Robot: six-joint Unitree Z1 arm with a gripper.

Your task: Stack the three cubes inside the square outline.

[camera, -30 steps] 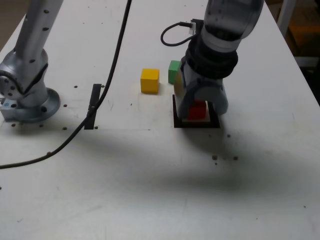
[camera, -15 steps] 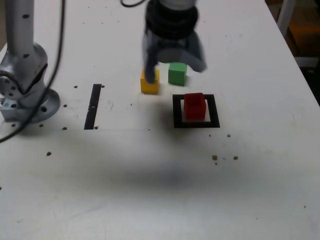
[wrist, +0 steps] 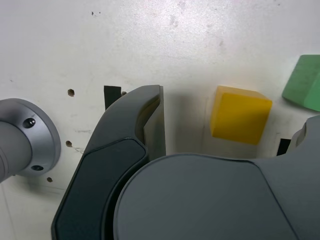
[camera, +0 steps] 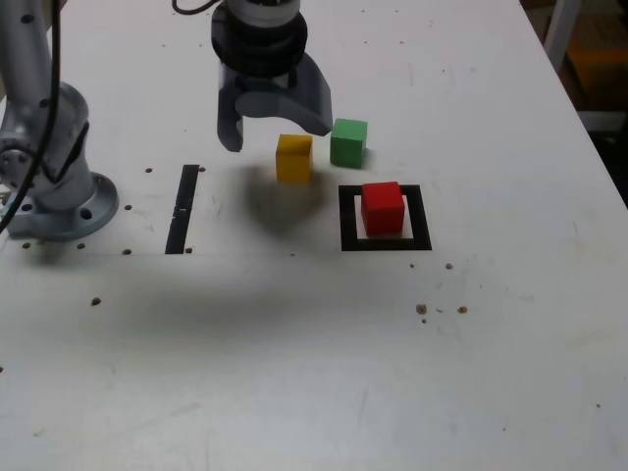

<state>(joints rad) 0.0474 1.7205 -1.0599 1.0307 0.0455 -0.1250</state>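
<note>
One cube, the red cube, now sits released inside the square outline; the empty, spread gripper has moved above the yellow cube

Ext cam sits high off my arm, front of the table, tilted down across it toward 12 o'clock; far enough to take in nearly the whole top, my base at 9. Wrist cam rides on me, aimed straight down, v. close to the surface, my own claw filling the near half of its pic. Shared: yellow cube, green cube, my base, bit of tape strip.
</note>
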